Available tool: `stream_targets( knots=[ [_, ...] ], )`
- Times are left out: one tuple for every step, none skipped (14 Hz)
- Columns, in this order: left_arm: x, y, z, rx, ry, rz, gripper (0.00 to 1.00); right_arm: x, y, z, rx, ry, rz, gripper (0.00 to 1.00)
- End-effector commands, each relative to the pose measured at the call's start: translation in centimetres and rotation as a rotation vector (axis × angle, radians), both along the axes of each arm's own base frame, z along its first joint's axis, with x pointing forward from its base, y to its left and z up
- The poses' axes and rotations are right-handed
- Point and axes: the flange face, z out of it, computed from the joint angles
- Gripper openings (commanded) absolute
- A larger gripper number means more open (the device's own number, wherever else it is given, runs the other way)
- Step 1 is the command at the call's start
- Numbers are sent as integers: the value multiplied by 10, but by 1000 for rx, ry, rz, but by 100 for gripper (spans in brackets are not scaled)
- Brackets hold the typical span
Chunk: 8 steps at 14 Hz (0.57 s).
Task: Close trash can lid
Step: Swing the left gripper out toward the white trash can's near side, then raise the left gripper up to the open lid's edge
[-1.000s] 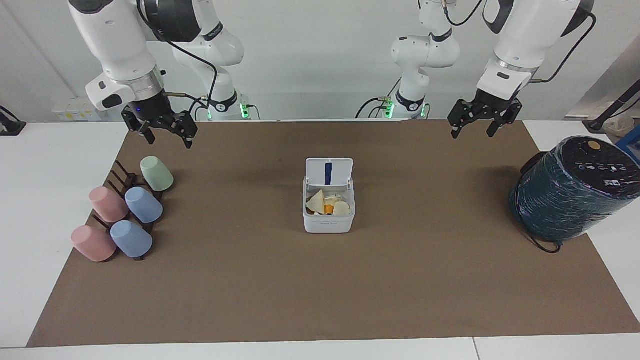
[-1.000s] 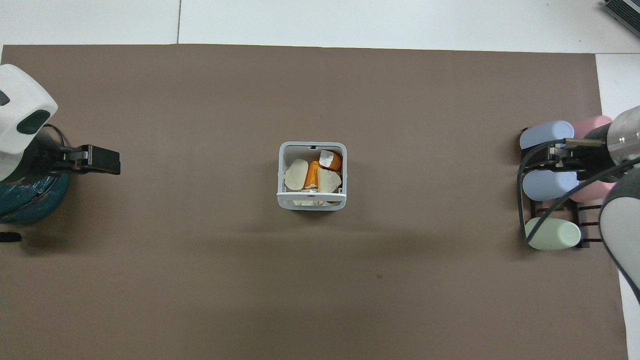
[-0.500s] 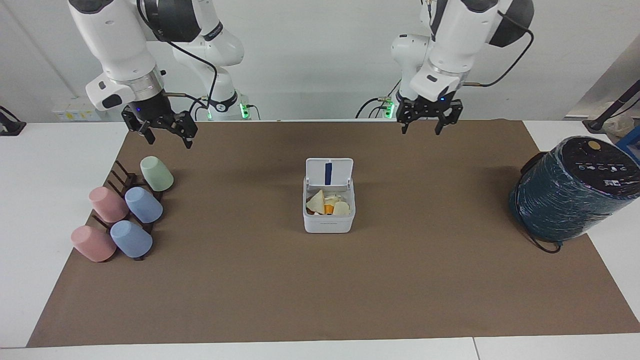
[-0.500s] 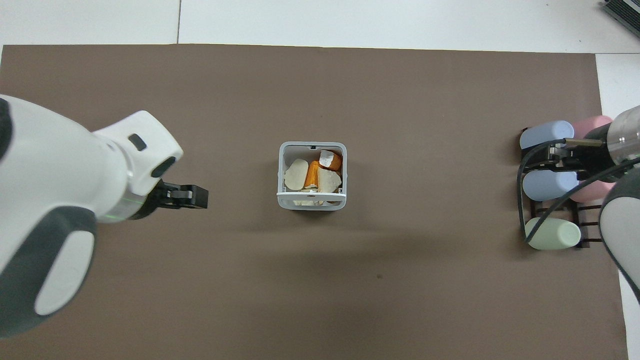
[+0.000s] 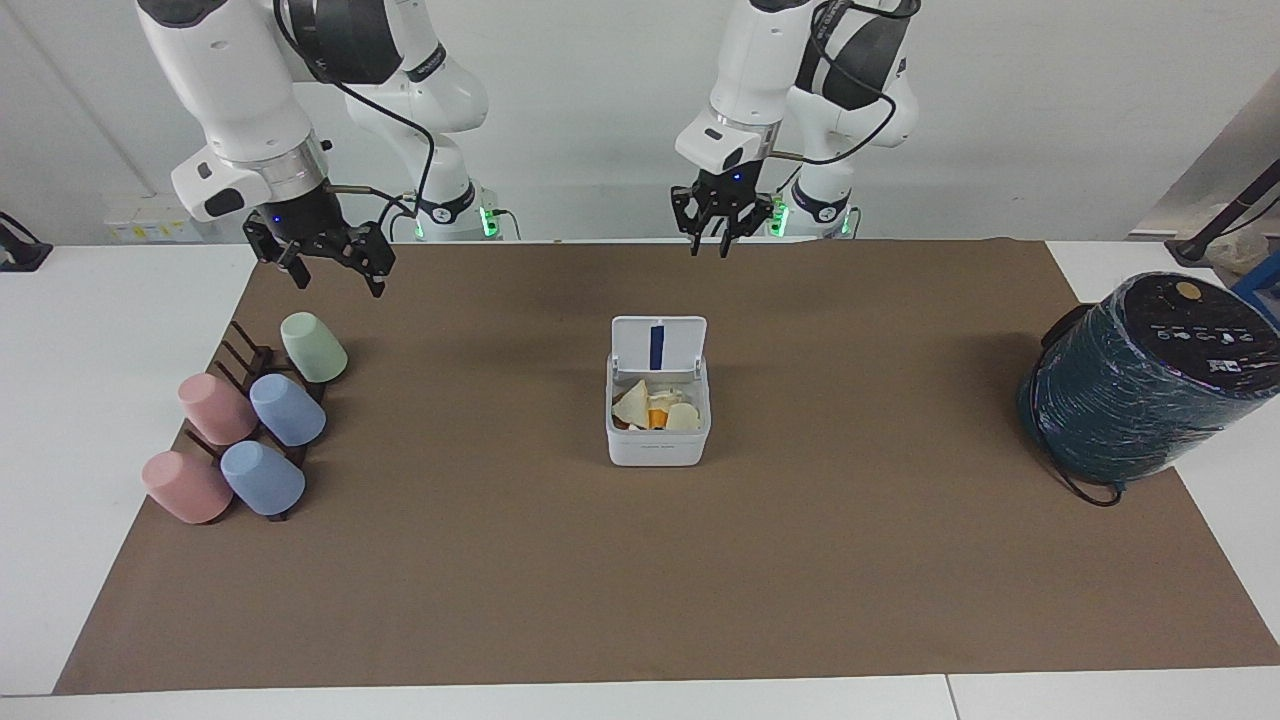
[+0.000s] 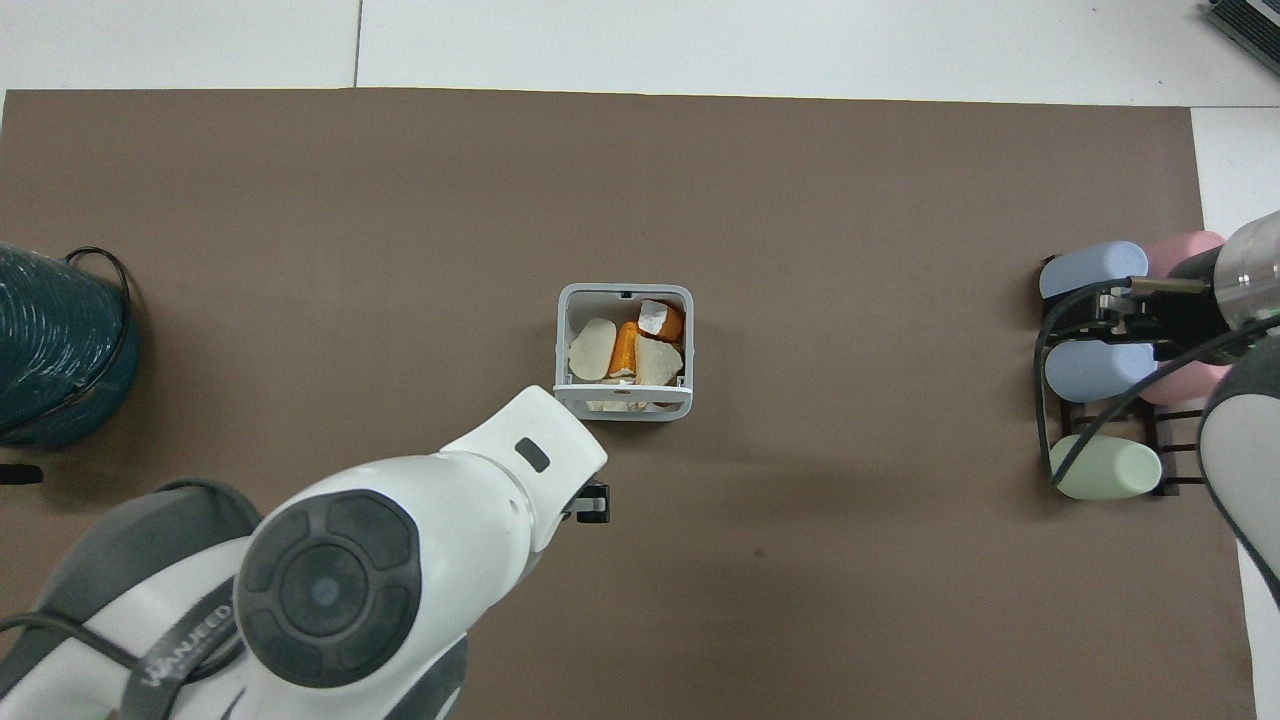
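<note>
A: Facing view first: trash can (image 5: 658, 423) mid-mat on the tabletop (image 5: 100, 330), lid (image 5: 658, 346) standing upright at the rim nearer the robots, blue strip facing out, scraps visible inside.

B: Left gripper (image 5: 714, 232)?

A: Up in the air over the mat edge at the robots' end, clear of the lid, nothing touching. Fingers (image 5: 697, 244) pointing down, only a narrow gap, holding nothing.

B: Overhead check?

A: Trash can (image 6: 624, 352) open, orange and pale scraps inside, lid (image 6: 623, 395) seen edge-on as a thin white bar. Left arm's wrist covering most of its gripper; only a dark tip (image 6: 594, 503) showing, just off the bin corner. Can't read finger gap from this angle.

B: Right gripper (image 5: 334, 270)?

A: Waiting, up over the cup rack (image 5: 245, 357) near the green cup (image 5: 313, 347). Fingers (image 5: 377, 283) spread wide, empty. Well apart from the trash can.

B: Rest of scene?

A: Pink and blue cups on the rack, right arm's end. Dark teal wrapped cylinder (image 5: 1145, 378) at the left arm's end, half off the brown mat (image 5: 850, 560).
</note>
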Motion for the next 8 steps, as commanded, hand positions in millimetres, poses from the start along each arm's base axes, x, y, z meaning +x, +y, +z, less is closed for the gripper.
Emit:
stream_targets(
  knots=[
    [-16,-17,-31,-41,-10,41,39,-1,-3,-1,1,-9,16,100],
    [-18,-31,-48,-35,-5,24,37,-1,-3,-1,1,-9,16,100],
    [-19,-44,-64,-40,-5,32,37,-1,-3,-1,1,-9,16,100],
    [-13,-50,-70,-70,-25,73,37,-1,-3,-1,1,-9,16,100],
    [-11,-57,-71,-96,-42,92,37,-1,-3,-1,1,-9,16,100],
    [-6,-60,-67,-128,-69,104,37,-1,-3,-1,1,-9,16,100],
    [5,-61,-65,-160,-95,121,37,-1,-3,-1,1,-9,16,100],
    [19,-62,-57,-210,-124,148,37,-1,-3,-1,1,-9,16,100]
  ],
)
